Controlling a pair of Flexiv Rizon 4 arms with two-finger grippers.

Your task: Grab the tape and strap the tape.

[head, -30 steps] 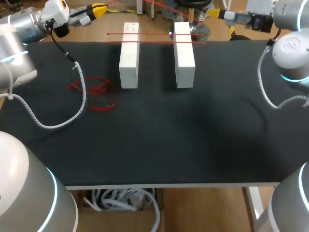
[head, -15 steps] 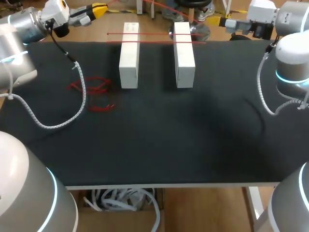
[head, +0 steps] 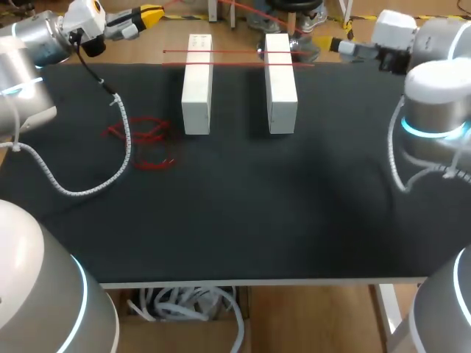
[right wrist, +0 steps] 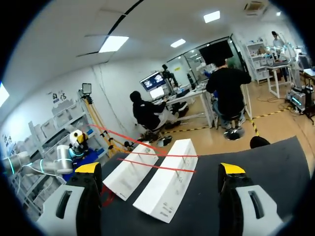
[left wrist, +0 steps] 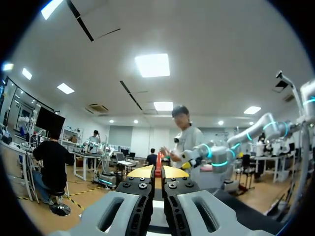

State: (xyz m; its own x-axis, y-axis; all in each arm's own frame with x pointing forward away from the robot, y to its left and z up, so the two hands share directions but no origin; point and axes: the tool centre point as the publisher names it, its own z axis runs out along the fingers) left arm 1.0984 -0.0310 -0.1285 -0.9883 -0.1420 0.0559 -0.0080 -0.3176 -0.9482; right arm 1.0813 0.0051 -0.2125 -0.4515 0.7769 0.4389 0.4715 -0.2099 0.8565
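Two white blocks (head: 196, 84) (head: 280, 82) stand side by side at the back of the black table (head: 257, 213). Two strands of red tape (head: 235, 52) run taut across their far ends. My left gripper (head: 153, 12) hangs past the table's back left corner; in the left wrist view its gripper (left wrist: 158, 171) is shut, with a thin strip of red tape (left wrist: 158, 169) between the tips. My right gripper (head: 337, 45) is at the back right, pointing at the blocks. In the right wrist view its gripper (right wrist: 160, 168) is open and empty, the blocks (right wrist: 165, 189) and tape strands (right wrist: 157, 165) ahead of it.
Loose tangles of red tape (head: 138, 131) (head: 156, 163) lie on the table left of the blocks. The left arm's white cable (head: 96, 184) loops over the table's left part.
My right arm has swung leftward and its gripper has dropped closer to the blocks' far end. The left arm, blocks and tape have not moved.
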